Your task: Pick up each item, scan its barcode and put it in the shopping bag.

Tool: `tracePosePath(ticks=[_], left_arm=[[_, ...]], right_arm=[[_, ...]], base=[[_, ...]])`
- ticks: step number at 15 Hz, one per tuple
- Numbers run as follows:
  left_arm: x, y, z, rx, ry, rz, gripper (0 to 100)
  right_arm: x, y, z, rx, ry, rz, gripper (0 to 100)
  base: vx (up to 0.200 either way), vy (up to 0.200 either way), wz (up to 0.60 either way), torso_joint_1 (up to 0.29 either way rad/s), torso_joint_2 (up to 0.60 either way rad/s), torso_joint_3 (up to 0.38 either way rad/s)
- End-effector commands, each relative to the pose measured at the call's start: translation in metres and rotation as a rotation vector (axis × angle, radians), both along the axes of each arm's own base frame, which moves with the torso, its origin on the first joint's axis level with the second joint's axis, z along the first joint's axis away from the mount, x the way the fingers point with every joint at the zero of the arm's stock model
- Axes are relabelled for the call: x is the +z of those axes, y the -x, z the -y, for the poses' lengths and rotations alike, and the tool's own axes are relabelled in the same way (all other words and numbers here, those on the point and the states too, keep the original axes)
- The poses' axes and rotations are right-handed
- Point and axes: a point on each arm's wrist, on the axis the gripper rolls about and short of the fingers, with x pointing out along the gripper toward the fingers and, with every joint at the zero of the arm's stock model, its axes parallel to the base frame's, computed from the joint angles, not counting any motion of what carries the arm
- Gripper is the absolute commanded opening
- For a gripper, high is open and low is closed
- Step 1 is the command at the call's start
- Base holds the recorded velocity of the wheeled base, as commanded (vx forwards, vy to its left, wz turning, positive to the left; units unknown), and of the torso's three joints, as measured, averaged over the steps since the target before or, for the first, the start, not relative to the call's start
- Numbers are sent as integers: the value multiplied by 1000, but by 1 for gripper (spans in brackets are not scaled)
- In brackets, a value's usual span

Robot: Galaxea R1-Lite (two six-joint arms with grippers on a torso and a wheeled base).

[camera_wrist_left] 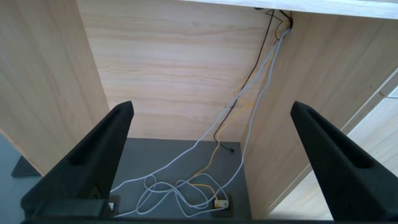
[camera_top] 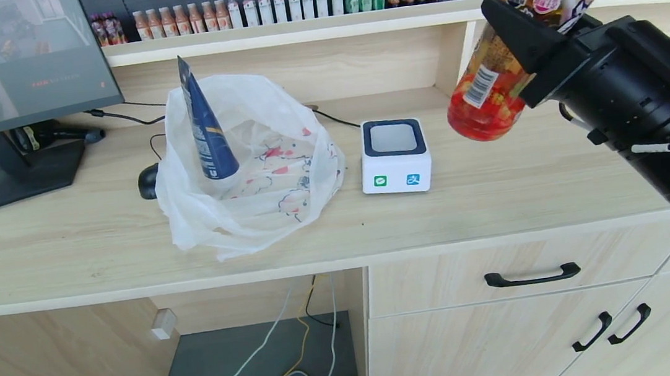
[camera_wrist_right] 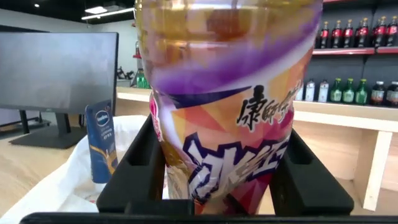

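your right hand [camera_top: 532, 18] is clamped on the bottle [camera_top: 487, 91], holding it tilted in the air above the worktop [camera_top: 498, 196], just right of the scanner [camera_top: 395, 155]. the shopping bag [camera_top: 284, 174] sits left of the scanner with a blue tube [camera_top: 208, 133] standing in it. your left hand [camera_wrist_left: 211, 112] faces the space under the worktop, fingers wide apart, with loose cables [camera_wrist_left: 186, 186] beyond.

Tube [camera_top: 208, 133] in shopping bag [camera_top: 299, 176] on counter [camera_top: 498, 202]; scanner [camera_top: 395, 157] just right; bottle [camera_top: 483, 97] farther right.
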Motion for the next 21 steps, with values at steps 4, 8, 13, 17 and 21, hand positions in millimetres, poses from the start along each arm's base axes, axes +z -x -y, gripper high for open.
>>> tracePosePath(ticks=[4,8,13,17,21], left_arm=[[0,0,0,2,0,0,100],[0,0,0,0,-1,0,100],[0,0,0,2,2,0,100],[0,0,0,2,2,0,100],[0,0,0,2,2,-1,100]], right_arm=[[-22,-13,18,-108,39,-8,0],[-34,-12,19,-226,33,-65,0],[-37,-14,21,-293,-1,-99,0],[-40,-13,20,-284,6,-108,0],[-45,-19,17,-282,13,-125,0]], base=[[0,0,0,0,0,0],[0,0,0,0,0,0],[0,0,0,0,0,0],[0,50,0,2,-1,2],[0,200,0,1,5,2]])
